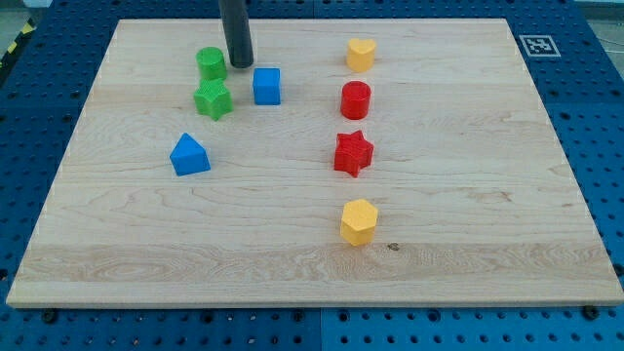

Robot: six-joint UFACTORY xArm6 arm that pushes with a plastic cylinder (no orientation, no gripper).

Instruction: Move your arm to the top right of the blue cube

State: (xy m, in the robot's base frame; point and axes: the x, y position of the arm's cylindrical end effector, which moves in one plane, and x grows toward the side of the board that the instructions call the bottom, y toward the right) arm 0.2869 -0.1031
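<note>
The blue cube (266, 86) sits on the wooden board (468, 195) toward the view's upper left. My tip (240, 64) is the lower end of a dark rod that comes down from the view's top. It rests just up and to the left of the blue cube, a small gap away, between the cube and the green cylinder (211, 63). The green star (213, 99) lies to the cube's left.
A blue triangular block (189, 155) lies at the left middle. A yellow block (361, 55), a red cylinder (356, 99), a red star (353, 153) and a yellow hexagon (358, 221) form a column right of centre. A printed marker tag (536, 45) sits beyond the board's top right corner.
</note>
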